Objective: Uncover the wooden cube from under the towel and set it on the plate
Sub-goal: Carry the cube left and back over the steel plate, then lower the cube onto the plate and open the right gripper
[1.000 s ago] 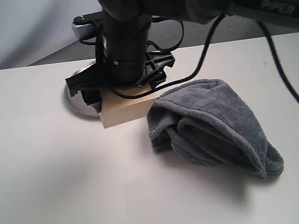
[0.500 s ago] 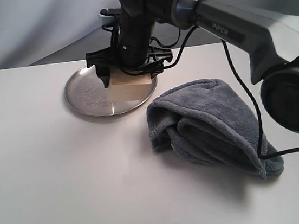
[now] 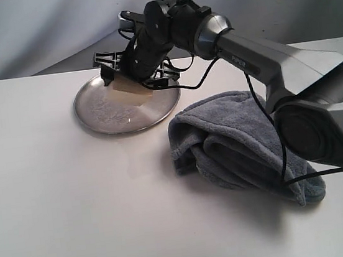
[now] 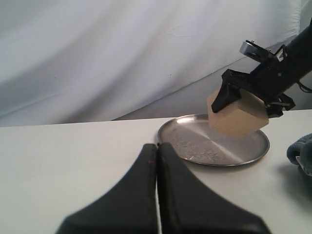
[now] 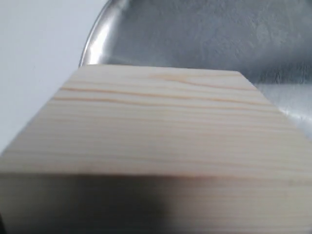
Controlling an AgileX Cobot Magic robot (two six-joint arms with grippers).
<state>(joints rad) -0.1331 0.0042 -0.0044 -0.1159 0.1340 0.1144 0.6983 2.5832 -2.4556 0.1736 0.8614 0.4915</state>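
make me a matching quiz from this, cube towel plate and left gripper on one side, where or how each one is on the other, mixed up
1 wooden cube
2 towel
3 plate
4 left gripper

A shut, holding nothing
B flat on the table, beneath the wooden cube
C tilted, clamped in the right gripper
D bunched up on the table beside the plate

Pairs: 1-C, 2-D, 3-B, 4-A

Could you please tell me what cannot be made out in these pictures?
Exterior view: the right gripper covers part of the far rim of the round silvery steel plate.
Right wrist view: the pale wooden cube fills the lower part of the frame, hiding the gripper that holds it.
Left wrist view: the frame edge cuts off the fluffy grey towel.
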